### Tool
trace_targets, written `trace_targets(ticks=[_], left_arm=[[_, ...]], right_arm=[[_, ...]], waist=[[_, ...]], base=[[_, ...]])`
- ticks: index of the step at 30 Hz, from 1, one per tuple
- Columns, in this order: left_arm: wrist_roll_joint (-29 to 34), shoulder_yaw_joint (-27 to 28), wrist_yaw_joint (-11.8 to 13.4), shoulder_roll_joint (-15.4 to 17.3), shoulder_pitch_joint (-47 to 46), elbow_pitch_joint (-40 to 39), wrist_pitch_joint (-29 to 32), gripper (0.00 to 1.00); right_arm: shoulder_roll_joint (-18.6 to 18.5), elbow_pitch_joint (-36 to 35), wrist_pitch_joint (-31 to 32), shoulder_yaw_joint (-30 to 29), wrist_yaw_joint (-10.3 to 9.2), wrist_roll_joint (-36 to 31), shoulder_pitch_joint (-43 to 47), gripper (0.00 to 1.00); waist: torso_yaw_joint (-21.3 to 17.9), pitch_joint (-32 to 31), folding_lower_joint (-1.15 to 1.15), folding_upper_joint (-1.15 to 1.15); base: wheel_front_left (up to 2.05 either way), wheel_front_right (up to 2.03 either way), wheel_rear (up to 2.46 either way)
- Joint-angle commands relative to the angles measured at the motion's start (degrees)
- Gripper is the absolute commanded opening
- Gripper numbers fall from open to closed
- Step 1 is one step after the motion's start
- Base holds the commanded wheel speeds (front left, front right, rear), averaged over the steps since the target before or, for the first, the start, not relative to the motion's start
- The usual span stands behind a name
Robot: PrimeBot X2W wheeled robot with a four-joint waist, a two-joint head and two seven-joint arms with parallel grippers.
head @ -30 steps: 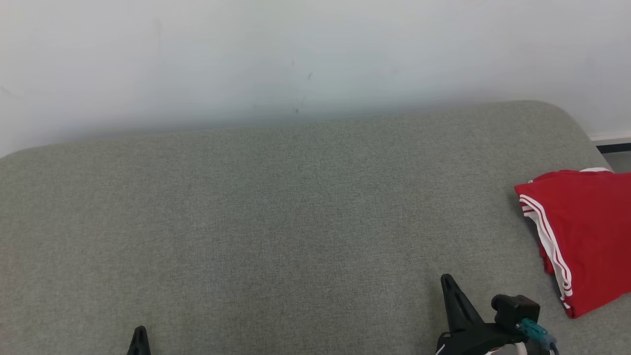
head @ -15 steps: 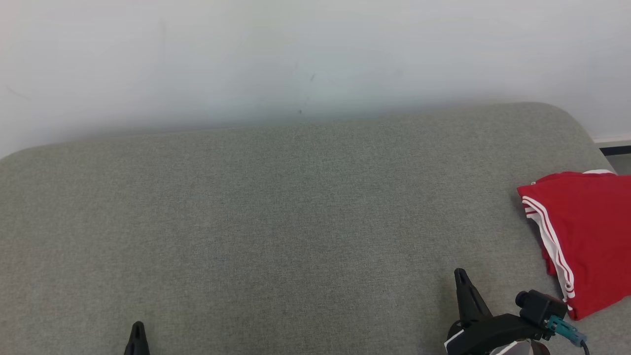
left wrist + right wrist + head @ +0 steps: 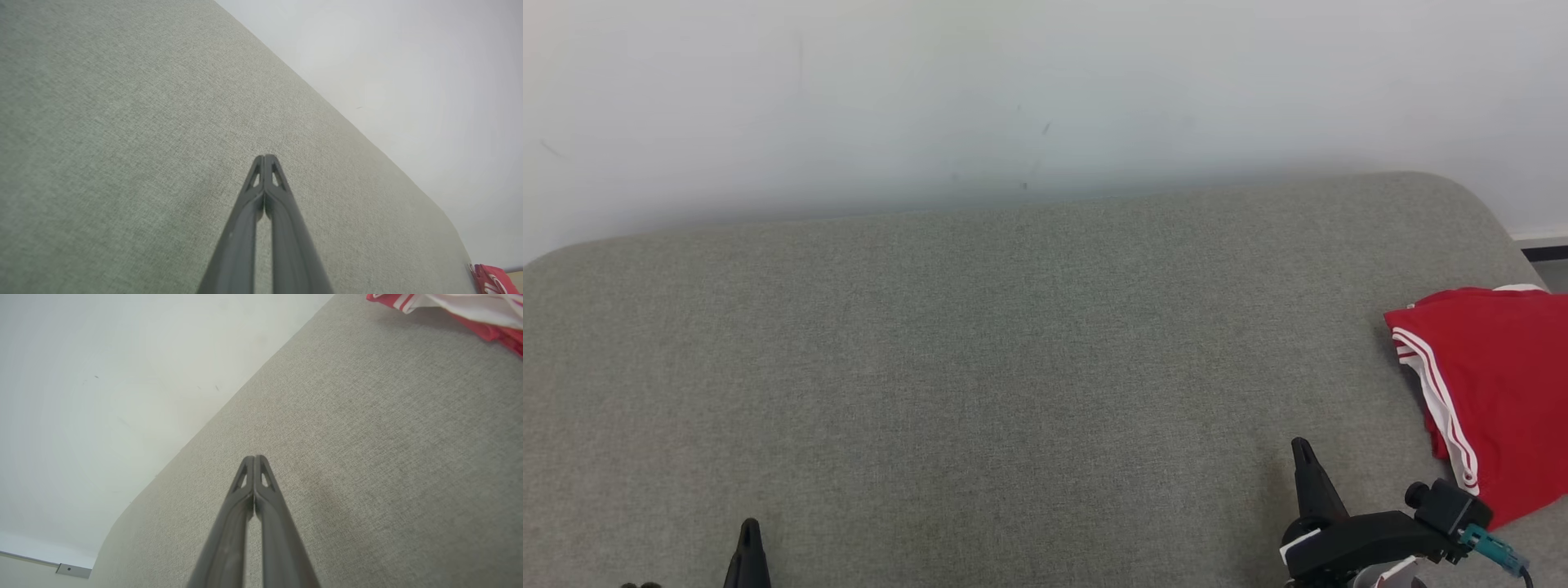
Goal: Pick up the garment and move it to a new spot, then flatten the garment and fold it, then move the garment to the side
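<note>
Two dark long-fingered claws sit low in the head view, well apart from each other. The left claw [image 3: 749, 529] pokes up at the lower left. Its own wrist view shows its fingers pressed together at the tips, clenched on nothing, above bare fabric. The right claw [image 3: 1303, 447] rises at the lower right from a black mount with a teal connector [image 3: 1490, 549]. Its wrist view likewise shows the fingers closed tip to tip and empty.

Both hang over a wide grey-green padded surface covered in woven fabric [image 3: 1013, 343], which has rounded far corners and backs onto a plain white wall [image 3: 1013, 82].

At the surface's right end lies the folded red garment with white side stripes [image 3: 1499, 384], resting flat near the edge and partly cut off by the picture border. It lies to the right of the right claw, near it but not touching. A sliver of white lining shows at its far corner.
</note>
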Motion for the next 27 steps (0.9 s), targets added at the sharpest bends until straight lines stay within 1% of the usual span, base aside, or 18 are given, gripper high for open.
trace_targets(ticks=[1,11,27], left_arm=[[-2.61,0.14,-0.48,0.27,-1.52,-0.99,0.48,0.00],[-10.14,0.33,-1.03,0.30,-2.29,-1.51,2.38,0.00],[-20.27,0.59,-1.79,0.35,-3.20,-2.14,4.87,0.00]], right_arm=[[0.06,-1.40,0.53,-0.44,-0.04,2.53,-0.17,0.00],[0.07,-2.90,2.42,-1.44,-0.05,9.93,0.15,0.00],[0.09,-4.89,4.94,-2.78,-0.06,19.81,0.53,0.00]], waist=[[0.06,-0.02,0.00,0.00],[0.35,-0.10,0.00,0.00],[0.80,-0.24,0.00,0.00]], base=[[0.00,0.00,0.00],[0.00,0.00,0.00],[0.00,0.00,0.00]])
